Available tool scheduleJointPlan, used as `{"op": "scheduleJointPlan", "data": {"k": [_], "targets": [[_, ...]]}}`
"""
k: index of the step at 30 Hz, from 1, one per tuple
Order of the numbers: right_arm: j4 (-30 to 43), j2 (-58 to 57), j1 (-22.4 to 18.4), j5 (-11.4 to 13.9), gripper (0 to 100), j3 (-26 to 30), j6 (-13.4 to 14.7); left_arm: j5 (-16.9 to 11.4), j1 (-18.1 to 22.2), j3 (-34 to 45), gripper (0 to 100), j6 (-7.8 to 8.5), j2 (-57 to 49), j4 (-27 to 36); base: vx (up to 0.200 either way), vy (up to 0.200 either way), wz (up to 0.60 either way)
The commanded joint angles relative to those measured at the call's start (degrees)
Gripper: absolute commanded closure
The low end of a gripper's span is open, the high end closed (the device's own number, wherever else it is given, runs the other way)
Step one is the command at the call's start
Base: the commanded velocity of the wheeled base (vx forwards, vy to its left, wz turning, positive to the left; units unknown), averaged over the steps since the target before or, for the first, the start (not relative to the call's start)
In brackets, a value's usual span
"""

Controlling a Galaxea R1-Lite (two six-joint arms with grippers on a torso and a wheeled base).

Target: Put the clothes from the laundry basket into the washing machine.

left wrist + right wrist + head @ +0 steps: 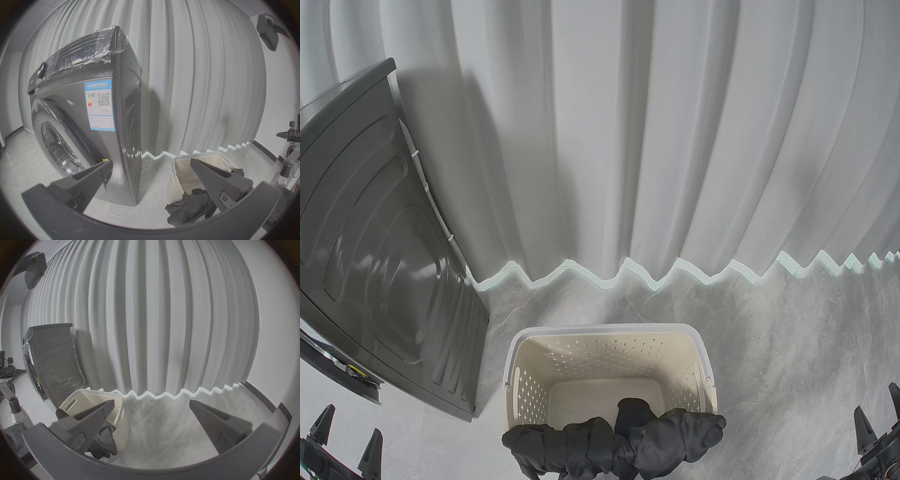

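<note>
A cream laundry basket stands on the floor in front of me, with a black garment draped over its near rim. The same basket and garment appear in the left wrist view, and the basket with the garment also in the right wrist view. The grey washing machine stands to the left; its round door faces away from the basket. My left gripper is open at the lower left. My right gripper is open at the lower right. Both are apart from the basket.
A white pleated curtain hangs behind the basket and reaches the grey marble floor. Bare floor lies to the right of the basket. A narrow gap separates the washing machine's side from the basket.
</note>
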Motion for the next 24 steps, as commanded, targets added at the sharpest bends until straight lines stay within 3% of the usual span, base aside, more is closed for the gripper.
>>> {"op": "scheduleJointPlan", "data": {"k": [1,3,12,18,24], "targets": [[0.0,-0.9,0.1,0.0,0,1.0,0.0,0.0,0.0,0.8,0,0.08,-1.0,0.0,0.2,0.0,0.0],[0.0,-0.9,0.0,0.0,0,1.0,0.0,0.0,0.0,0.8,0,0.25,-1.0,0.0,0.2,0.0,0.0],[0.0,-0.9,0.1,0.0,0,1.0,0.0,0.0,0.0,0.8,0,0.08,-1.0,0.0,0.0,0.0,0.0],[0.0,-0.9,0.0,0.0,0,1.0,0.0,0.0,0.0,0.8,0,0.08,-1.0,0.0,0.2,0.0,0.0],[0.0,-0.9,0.0,0.0,0,1.0,0.0,0.0,0.0,0.8,0,0.16,-1.0,0.0,0.0,0.0,0.0]]}}
